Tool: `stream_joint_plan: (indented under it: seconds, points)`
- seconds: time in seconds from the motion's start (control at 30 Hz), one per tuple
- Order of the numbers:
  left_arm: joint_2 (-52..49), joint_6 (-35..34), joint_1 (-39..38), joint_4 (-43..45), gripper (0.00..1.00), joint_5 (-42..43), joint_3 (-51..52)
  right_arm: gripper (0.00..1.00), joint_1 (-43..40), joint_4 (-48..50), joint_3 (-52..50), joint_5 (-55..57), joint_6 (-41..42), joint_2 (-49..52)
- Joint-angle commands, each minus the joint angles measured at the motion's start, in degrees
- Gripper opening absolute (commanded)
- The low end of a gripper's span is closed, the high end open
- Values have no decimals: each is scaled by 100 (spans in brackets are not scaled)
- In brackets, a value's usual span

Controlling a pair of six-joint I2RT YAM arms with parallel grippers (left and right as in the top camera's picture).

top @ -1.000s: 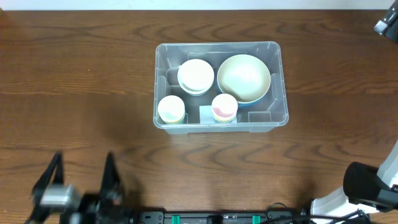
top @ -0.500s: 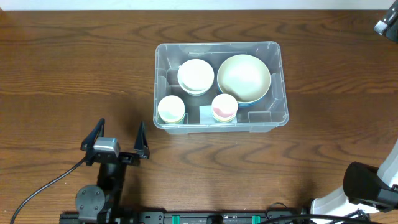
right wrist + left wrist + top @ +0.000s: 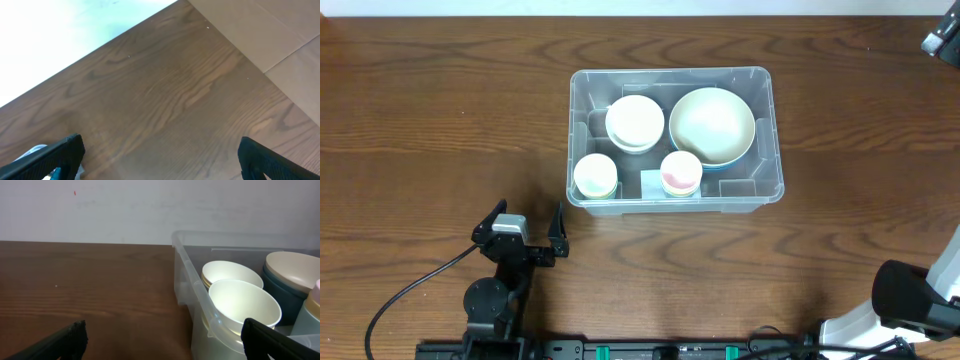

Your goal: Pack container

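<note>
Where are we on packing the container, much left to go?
Done: the large bowl, cream bowl stack, yellowish small bowl and pinkish small bowl sit inside the container. In hand: nothing; left gripper and right gripper both hang open and empty, away from it. Left: no loose items show on the table, so packing looks finished.

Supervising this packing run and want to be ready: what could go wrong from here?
1. The left claw is open, low, facing the bin's near-left corner. If it moves forward, a finger may hit the wall and shove the bin.
2. Bowls crowd the bin, so reaching in could tip the small bowl by that corner.
</note>
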State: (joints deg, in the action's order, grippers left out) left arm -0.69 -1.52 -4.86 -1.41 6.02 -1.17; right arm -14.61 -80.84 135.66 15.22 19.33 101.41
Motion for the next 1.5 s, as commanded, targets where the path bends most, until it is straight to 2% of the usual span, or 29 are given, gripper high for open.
stream_joint_plan:
  seconds: [0.0,1.03,1.3,1.47]
  points:
    - [61,-28,35,-203,98,87,94,99,-35,2,-2,63,101,-13]
    - [46,-26,35,-199,98,85,94,99,17,2,-2,63,101,-83]
    - [46,-26,35,-199,98,85,94,99,671,7,-127,63,101,-1237]
    - [46,-26,35,-197,98,85,94,99,1108,26,-1169,63,101,-2566]
